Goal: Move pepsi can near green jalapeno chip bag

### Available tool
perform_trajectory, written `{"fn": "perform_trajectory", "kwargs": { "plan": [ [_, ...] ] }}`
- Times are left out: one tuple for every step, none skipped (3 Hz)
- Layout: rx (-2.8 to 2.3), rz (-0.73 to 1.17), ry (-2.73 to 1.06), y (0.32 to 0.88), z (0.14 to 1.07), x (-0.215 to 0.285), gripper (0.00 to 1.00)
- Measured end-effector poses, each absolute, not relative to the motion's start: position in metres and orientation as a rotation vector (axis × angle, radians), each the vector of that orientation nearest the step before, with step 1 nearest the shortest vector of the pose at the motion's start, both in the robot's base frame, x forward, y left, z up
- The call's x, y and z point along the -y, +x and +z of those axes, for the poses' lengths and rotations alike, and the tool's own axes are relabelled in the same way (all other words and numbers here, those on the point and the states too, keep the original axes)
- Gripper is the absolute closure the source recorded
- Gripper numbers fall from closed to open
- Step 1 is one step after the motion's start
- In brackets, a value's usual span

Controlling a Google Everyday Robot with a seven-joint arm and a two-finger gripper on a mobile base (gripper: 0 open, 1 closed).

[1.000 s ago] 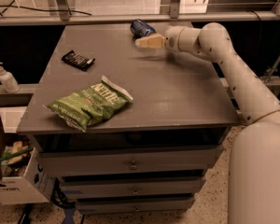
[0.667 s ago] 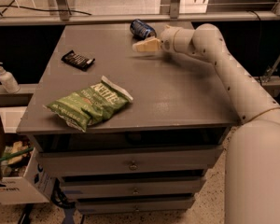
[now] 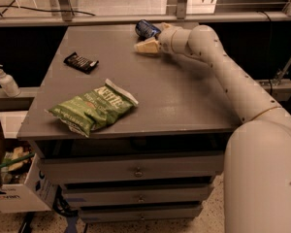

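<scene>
Cream-coloured tool has edged left toward the can over the last second, its fingers now spread on either side of the pepsi can lying there, not yet clamped. Closing on the can looks the likely next step. Well apart, near the front-left corner, lies the green jalapeno chip bag.

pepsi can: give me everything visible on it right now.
The pepsi can is a small blue can lying on its side at the far edge of the grey table, a pale end facing the camera's left. The gripper is right beside it, one cream finger in front of the can; contact can't be confirmed. It lies well away from the green jalapeno chip bag, which sits near the front left.
</scene>
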State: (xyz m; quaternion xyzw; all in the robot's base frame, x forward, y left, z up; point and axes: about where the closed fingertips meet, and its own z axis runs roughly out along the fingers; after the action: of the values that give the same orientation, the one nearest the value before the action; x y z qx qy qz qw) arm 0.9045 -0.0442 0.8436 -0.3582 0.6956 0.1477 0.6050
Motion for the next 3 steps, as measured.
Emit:
{"fn": "perform_trajectory", "kwargs": {
  "plan": [
    [-1.602,0.295,-0.818,0.913,0.849,0.043,0.41],
    [-1.602,0.269,-0.804,0.916,0.852,0.047,0.64],
    [-1.613,0.269,-0.784,0.911,0.861,0.059,0.88]
  ]
}}
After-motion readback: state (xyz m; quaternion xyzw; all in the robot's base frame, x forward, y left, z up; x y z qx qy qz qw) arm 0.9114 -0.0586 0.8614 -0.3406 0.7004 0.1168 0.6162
